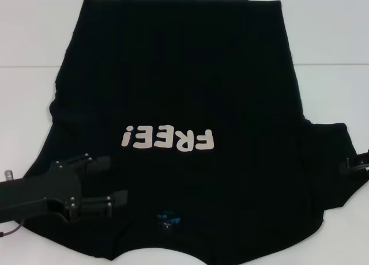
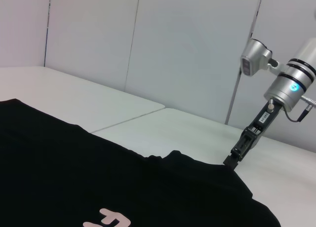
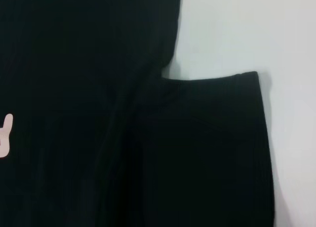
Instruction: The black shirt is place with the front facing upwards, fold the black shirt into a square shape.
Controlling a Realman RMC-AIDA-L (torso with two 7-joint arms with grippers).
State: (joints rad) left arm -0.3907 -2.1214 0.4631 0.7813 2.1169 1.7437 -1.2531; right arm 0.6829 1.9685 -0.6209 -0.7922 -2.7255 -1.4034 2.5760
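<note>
The black shirt (image 1: pixel 184 75) lies spread flat on the white table (image 1: pixel 34 34), front up, with its off-white "FREE!" lettering (image 1: pixel 167 139) upside down to me. Its blue neck label (image 1: pixel 167 220) is near the front edge. My left gripper (image 1: pixel 114 182) hovers open over the shirt's near-left shoulder area, with nothing between its fingers. At the far right, my right gripper (image 1: pixel 358 162) sits at the outer edge of the right sleeve (image 3: pixel 212 138). The left wrist view shows that right gripper (image 2: pixel 233 160) with its tip down at the sleeve's edge.
Bare white table (image 2: pixel 173 123) surrounds the shirt at the left, right and back, with a seam line (image 1: pixel 29 67) across it. Pale wall panels (image 2: pixel 187 49) stand behind the table. The shirt's hem reaches the far edge of the head view.
</note>
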